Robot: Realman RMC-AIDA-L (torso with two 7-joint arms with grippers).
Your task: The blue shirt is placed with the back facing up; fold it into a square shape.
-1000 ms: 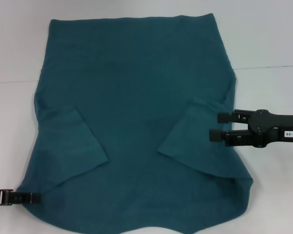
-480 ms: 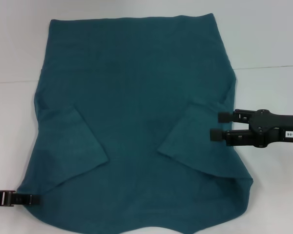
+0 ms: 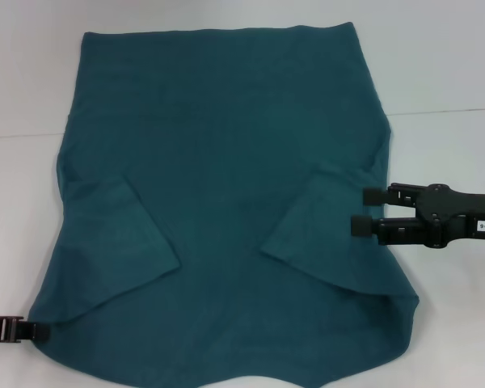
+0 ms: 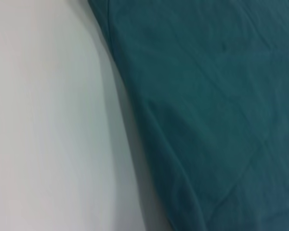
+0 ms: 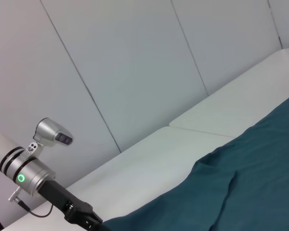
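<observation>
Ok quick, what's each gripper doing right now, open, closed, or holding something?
Left gripper: at the near left corner of the blue shirt, open or shut cannot be told.
Right gripper: jaws open, empty, at the shirt's right edge.

Blue shirt (image 3: 226, 186): plain dark teal, no pattern. Table (image 3: 444, 65): white. Both grippers: black.

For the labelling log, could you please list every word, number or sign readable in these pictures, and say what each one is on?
"140-06", read with some doubt since it appears upside down: white sticker on the right gripper, by the blue shirt edge.
Blue shirt: plain side up, no lettering visible.
Left gripper: no readable marking.
White table: no text.
</observation>
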